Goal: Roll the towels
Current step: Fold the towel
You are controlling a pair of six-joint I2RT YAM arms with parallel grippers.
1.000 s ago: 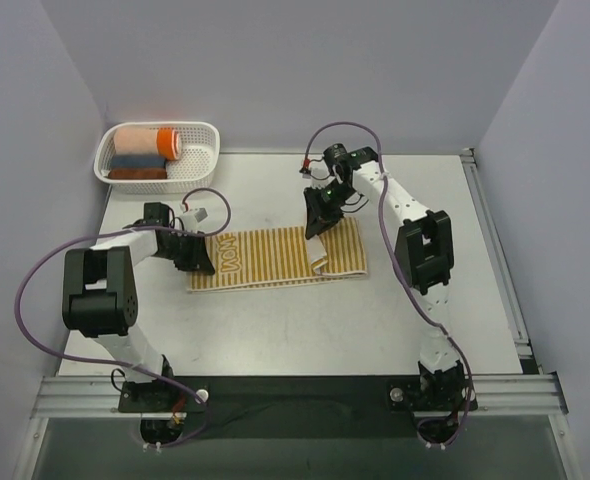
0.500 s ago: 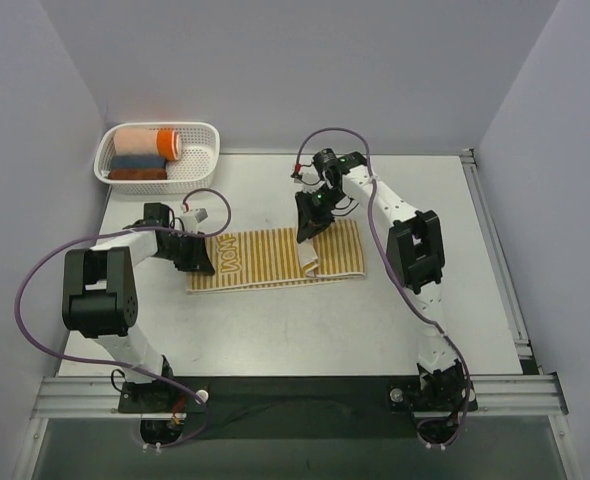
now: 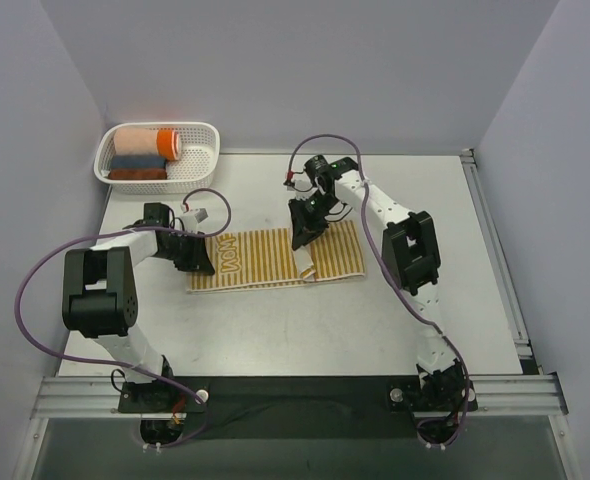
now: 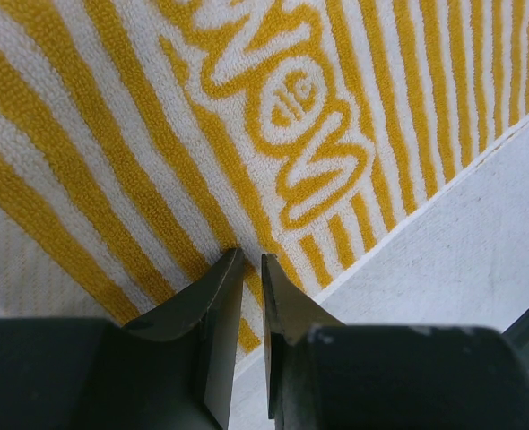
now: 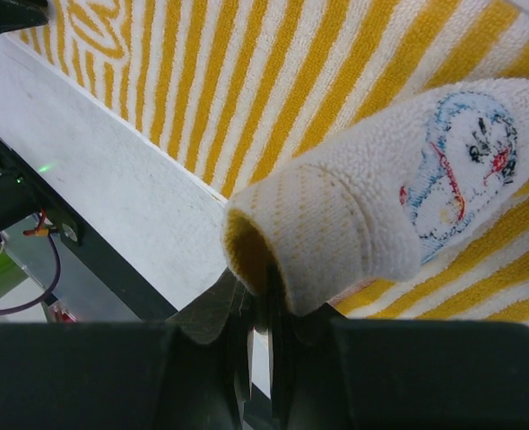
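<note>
- The towel (image 3: 260,260) lies flat along the desk (image 3: 305,330), left to right, a little left of the middle, with its striped face up.
- The right hand (image 3: 302,238) stands over the towel right of its middle, clenched on a rolled-over fold of the cloth.
- In the right wrist view, the right hand (image 5: 257,300) nips the open rim of this fold. The fold forms a short tube lifted off the flat stripes, with the cartoon figure (image 5: 462,161) on its outer side.
- The left hand (image 3: 197,256) is down on the towel's left end, beside the white lettering (image 3: 227,255).
- In the left wrist view, the left hand (image 4: 247,269) has its fingers drawn nearly together with only a thin slit between them. The tips rest on the stripes just inside the towel's near edge; I cannot tell whether any cloth is nipped.
- The towel's long edges run straight, and its right end lies flat past the fold.
- Bare desk spreads on the near side and widely to the right.
- A white basket (image 3: 211,140) with rolled cloths sits at the far left corner, well apart from the towel.
</note>
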